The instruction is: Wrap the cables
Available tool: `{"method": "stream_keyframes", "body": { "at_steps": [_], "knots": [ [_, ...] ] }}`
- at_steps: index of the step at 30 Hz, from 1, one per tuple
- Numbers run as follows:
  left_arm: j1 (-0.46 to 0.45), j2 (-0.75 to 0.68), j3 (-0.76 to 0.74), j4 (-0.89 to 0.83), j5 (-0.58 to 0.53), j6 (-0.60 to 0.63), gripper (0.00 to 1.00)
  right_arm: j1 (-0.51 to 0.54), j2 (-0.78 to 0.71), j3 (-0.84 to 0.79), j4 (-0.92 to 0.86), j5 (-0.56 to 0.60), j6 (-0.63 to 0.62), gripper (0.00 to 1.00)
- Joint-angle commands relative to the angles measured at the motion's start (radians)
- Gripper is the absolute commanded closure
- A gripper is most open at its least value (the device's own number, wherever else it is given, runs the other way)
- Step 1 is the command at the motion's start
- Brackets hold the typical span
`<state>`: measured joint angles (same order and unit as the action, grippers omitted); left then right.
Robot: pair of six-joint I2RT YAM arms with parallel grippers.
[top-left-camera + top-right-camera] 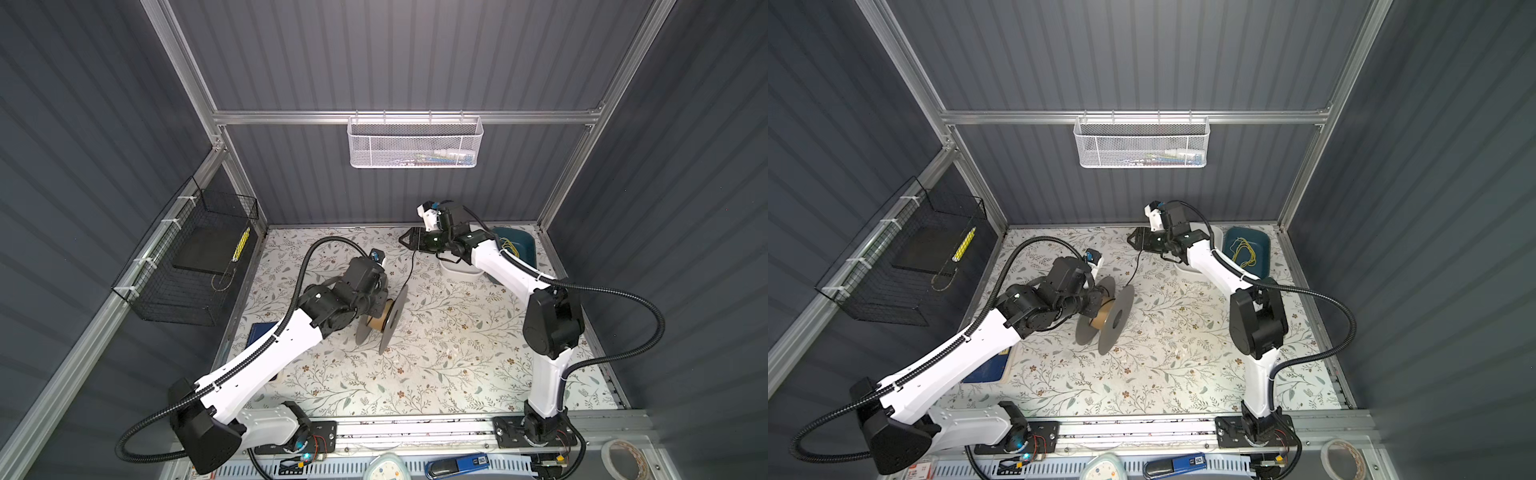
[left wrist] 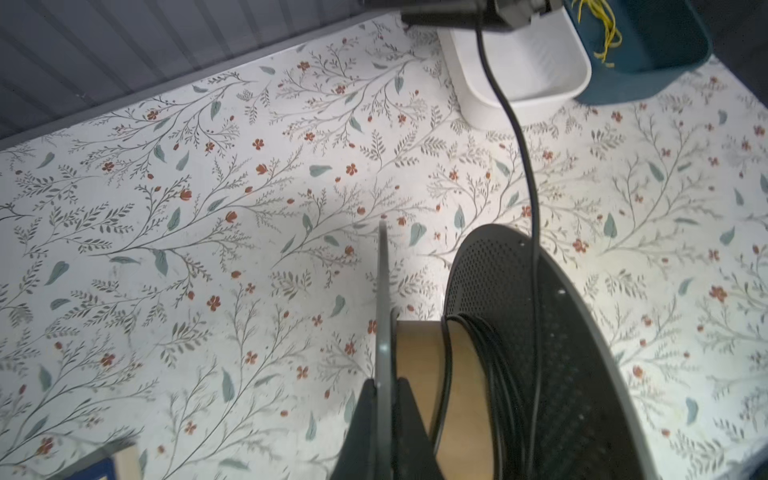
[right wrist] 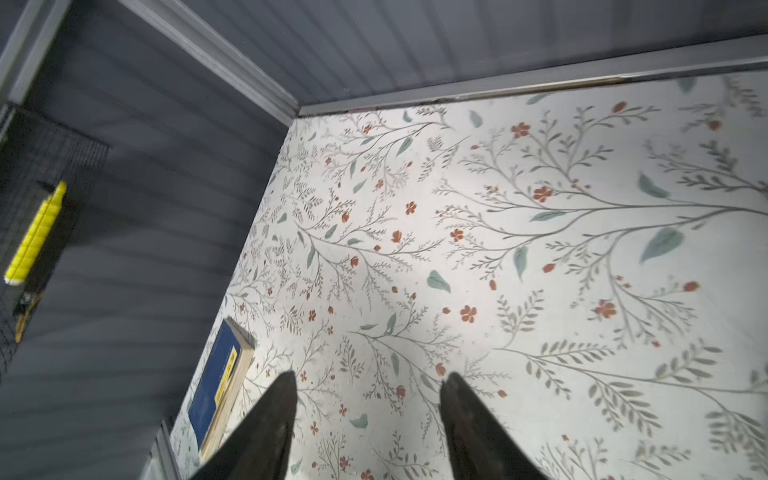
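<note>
Black cable (image 2: pixel 535 199) leaves spool (image 2: pixel 582 353), perhaps reaching parted right jaws.

no legible text; only blurred marks on the blue book (image 3: pixel 216 386) and the blue tool (image 1: pixel 461 463)

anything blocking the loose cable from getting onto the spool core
Nothing visible does. The cable runs free above the bare table from beside the open right gripper down to the spool, dropping between its flanges onto the cardboard core, which already carries a few turns. The left gripper clamps one flange, clear of that path.
</note>
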<state>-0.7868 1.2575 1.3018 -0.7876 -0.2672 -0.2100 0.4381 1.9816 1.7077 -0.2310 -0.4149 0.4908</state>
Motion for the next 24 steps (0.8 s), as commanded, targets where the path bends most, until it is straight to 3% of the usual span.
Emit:
{"method": "stream_keyframes", "body": {
  "at_steps": [1, 8, 18, 21, 24],
  "knots": [
    [-0.006, -0.057, 0.176, -0.116, 0.034, 0.063, 1.00, -0.018, -0.009, -0.054, 0.049, -0.001, 0.016, 0.37],
    [-0.002, -0.026, 0.319, -0.220, 0.026, 0.080, 1.00, -0.018, -0.010, -0.094, 0.071, 0.029, 0.018, 0.35],
    [0.090, 0.048, 0.587, -0.394, -0.009, 0.141, 1.00, -0.064, -0.075, -0.101, -0.091, 0.173, -0.121, 0.29],
    [0.101, 0.079, 0.619, -0.408, 0.008, 0.145, 1.00, -0.067, -0.157, -0.145, -0.085, 0.183, -0.177, 0.29],
    [0.103, 0.094, 0.623, -0.389, 0.010, 0.144, 1.00, -0.065, -0.315, -0.317, 0.025, 0.127, -0.197, 0.35]
  ]
}}
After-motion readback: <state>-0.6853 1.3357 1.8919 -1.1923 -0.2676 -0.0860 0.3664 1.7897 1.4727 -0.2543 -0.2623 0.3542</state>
